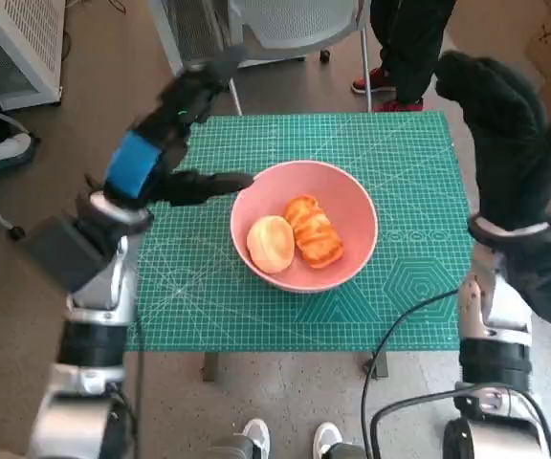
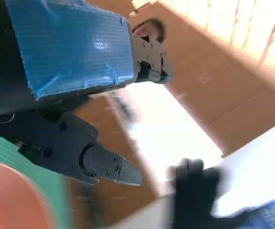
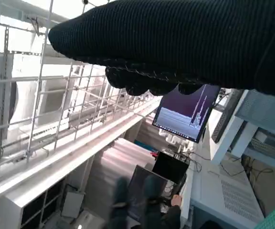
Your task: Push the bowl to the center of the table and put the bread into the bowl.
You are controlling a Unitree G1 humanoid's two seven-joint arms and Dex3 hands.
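Note:
A pink bowl [image 1: 352, 206] stands near the middle of the green cutting mat [image 1: 409, 287]. Inside it lie a round bun [image 1: 271, 243] and a glazed twisted bread [image 1: 313, 229], side by side. My left hand [image 1: 175, 134] is raised over the mat's far left part, fingers spread and holding nothing; its thumb points toward the bowl's left rim without touching it. In the left wrist view the left hand [image 2: 85, 95] is lifted, with the bowl's rim [image 2: 8, 200] at the corner. My right hand [image 1: 505, 124], gloved, is lifted high over the table's right edge and holds nothing.
A grey chair [image 1: 285, 24] stands behind the table, and a person's legs and red shoes [image 1: 390, 81] are beside it. White shoes [image 1: 290, 440] show at the near edge. A cable [image 1: 400, 335] hangs by my right arm. The right wrist view shows shelving and a monitor [image 3: 185, 114].

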